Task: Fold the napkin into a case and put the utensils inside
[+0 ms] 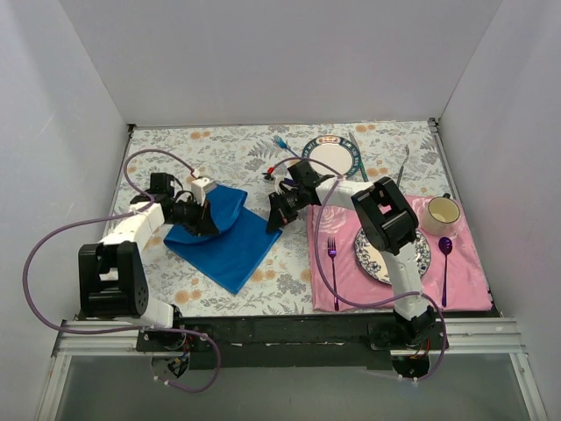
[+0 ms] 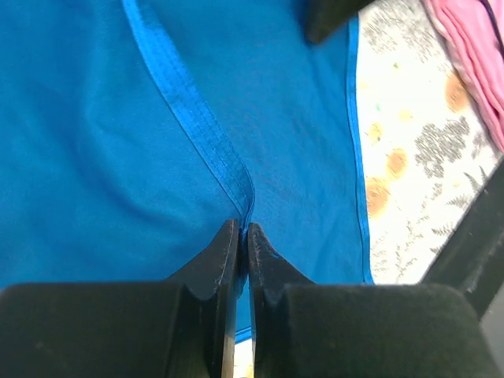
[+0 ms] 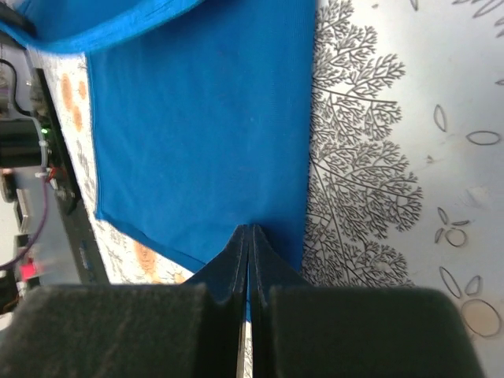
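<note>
Shows the napkin [image 1: 230, 241] on the floral tablecloth [image 1: 228, 153] between the two arms, left of the pink placemat [image 1: 465, 263], with one layer drawn up at its left side. Shows the left gripper [image 2: 242, 228] pinched tight on a raised hem fold of the cloth, and the right gripper [image 3: 250, 230] likewise clamped on the edge facing the placemat. Places the light-blue fork [image 1: 282, 143] well apart, at the far side just beside the round plate [image 1: 331, 139].

Bare counter [image 1: 175, 162] lies open at upper left and lower centre. The left claw [image 1: 209, 224] and right claw [image 1: 274, 221], both apparently pinched on the napkin [image 1: 230, 246], bar the middle. The pink placemat [image 1: 473, 274], with its plate [image 1: 424, 254] and mug [image 1: 443, 211], crowds the right.
</note>
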